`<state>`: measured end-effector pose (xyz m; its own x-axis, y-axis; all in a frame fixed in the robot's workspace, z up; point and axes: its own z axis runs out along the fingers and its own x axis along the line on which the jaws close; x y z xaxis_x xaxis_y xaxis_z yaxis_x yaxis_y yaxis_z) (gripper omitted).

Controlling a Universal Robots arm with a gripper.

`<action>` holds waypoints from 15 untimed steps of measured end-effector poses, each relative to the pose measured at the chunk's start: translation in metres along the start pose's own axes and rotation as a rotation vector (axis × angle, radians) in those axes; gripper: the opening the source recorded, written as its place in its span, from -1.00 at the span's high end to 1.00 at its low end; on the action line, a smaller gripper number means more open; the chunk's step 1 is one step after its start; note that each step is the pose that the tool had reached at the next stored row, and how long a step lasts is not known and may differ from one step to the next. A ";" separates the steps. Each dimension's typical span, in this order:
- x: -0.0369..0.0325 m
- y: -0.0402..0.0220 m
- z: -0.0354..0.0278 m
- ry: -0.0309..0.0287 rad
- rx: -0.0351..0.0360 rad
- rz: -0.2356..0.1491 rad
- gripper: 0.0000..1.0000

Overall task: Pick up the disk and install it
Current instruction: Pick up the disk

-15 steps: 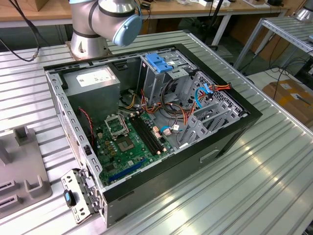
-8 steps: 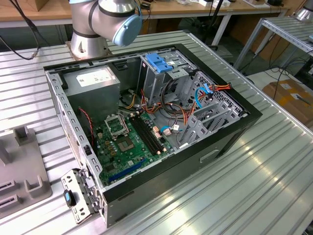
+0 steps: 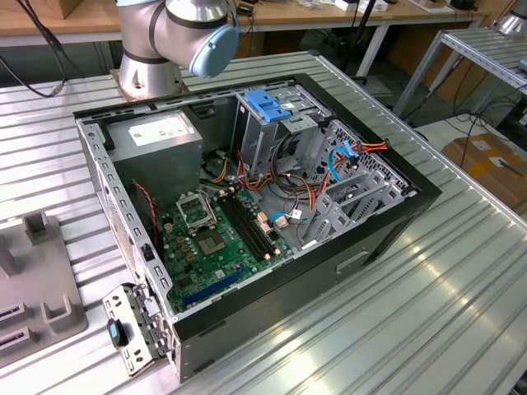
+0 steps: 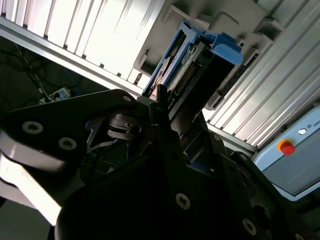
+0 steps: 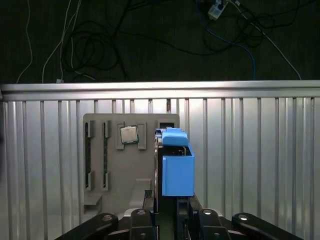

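Over the fixture tray: the disk point(image 4: 189, 75) stands on edge between the fingers, its blue bracket point(image 5: 177, 172) facing the camera in the first wrist view. Whether it is clear of the fixture tray point(image 5: 115, 170) or seated in a slot, I cannot tell.
Jaws: the gripper point(image 5: 165, 207) looks clenched on the disk's flat sides, near one end only.
Slip risk: most of the disk's length hangs beyond the grip, so a quick swing or a bump could likely pivot it between the pads, or drop it onto the table point(image 5: 250, 150).
Tray risk: a processor chip point(image 5: 129, 134) lies loose on the tray near the disk, among raised posts. A sideways drift could catch a post or knock the chip.
Connector risk: in the second wrist view the disk's pin row is exposed along its edge — any contact there would probably bend pins.
Case risk: the computer case point(image 3: 387, 222) lies open, close beside the tray. Loose cables point(image 3: 309, 193) crowd the space beside the drive cage point(image 3: 268, 107) and could snag or be pinched under the disk.
Jam risk: a slight tilt in the grip would likely bind the bracket against a bay's rails, and pushing on regardless could load the frame or strike the motherboard point(image 3: 206, 239).
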<state>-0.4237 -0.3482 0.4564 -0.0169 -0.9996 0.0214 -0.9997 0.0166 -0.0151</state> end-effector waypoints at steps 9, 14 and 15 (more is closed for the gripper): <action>0.0003 -0.0002 -0.0129 0.0020 0.0000 0.000 0.30; 0.0005 -0.0003 -0.0216 0.0032 0.0000 0.000 0.30; 0.0005 -0.0004 -0.0251 0.0037 0.0000 0.000 0.30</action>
<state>-0.4237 -0.3482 0.4815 -0.0169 -0.9995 0.0251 -0.9997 0.0165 -0.0151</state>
